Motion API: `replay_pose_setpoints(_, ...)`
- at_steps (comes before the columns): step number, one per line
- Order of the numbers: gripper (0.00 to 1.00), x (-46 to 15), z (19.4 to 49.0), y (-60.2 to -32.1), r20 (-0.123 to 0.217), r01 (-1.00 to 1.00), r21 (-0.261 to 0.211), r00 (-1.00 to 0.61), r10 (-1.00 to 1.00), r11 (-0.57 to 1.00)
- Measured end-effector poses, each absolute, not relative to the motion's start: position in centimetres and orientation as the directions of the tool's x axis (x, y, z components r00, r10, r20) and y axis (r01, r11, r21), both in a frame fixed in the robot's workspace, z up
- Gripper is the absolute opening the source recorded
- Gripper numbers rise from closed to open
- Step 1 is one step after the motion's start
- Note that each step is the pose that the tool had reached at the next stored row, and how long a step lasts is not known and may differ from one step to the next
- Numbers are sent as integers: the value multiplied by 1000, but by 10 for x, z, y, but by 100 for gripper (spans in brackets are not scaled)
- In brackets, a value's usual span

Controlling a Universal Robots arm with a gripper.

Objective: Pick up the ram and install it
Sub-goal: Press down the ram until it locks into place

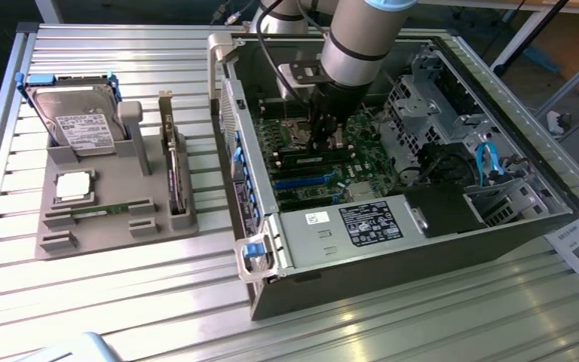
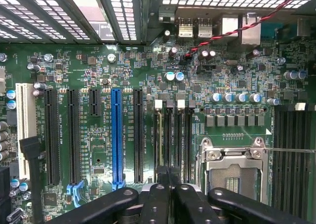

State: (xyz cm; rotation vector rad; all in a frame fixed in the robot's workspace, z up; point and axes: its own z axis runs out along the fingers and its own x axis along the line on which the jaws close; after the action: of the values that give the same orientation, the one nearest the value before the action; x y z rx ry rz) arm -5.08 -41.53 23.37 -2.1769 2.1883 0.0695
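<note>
The exterior view looks down from high up and at a slant on the ribbed metal counter [image 1: 118, 302], far enough back to take in the whole open black computer case [image 1: 390, 264] and the grey plastic parts holder [image 1: 118, 226] on the exterior view's left. The wrist view sits inside that case, close above the green motherboard [image 2: 98, 61], facing straight at it past the black pincer [image 2: 168, 194]. Both views share the motherboard, its blue expansion slot [image 2: 116, 135] and the open metal processor socket [image 2: 232, 169].
</note>
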Motion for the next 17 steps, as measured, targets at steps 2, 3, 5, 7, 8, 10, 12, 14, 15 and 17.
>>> replay_pose_setpoints(2, 10, -51, 233, -415, -70, -1000, -6, -5, -998, 5)
replay_pose_setpoints(3, 10, -51, 233, -415, -70, -1000, -6, -5, -998, 5)
replay_pose_setpoints(5, 10, -51, 233, -415, -70, -1000, -6, -5, -998, 5)
replay_pose_setpoints(7, 10, -51, 233, -415, -70, -1000, -6, -5, -998, 5)
replay_pose_setpoints(8, 10, -51, 233, -415, -70, -1000, -6, -5, -998, 5)
replay_pose_setpoints(10, 10, -51, 232, -415, -70, -1000, -6, -5, -998, 5)
replay_pose_setpoints(12, 10, -51, 232, -415, -70, -1000, -6, -5, -998, 5)
replay_pose_setpoints(14, 10, -51, 232, -415, -70, -1000, -6, -5, -998, 5)
replay_pose_setpoints(15, 10, -51, 231, -415, -70, -1000, -6, -5, -998, 5)
replay_pose_setpoints(17, 10, -51, 231, -415, -70, -1000, -6, -5, -998, 5)
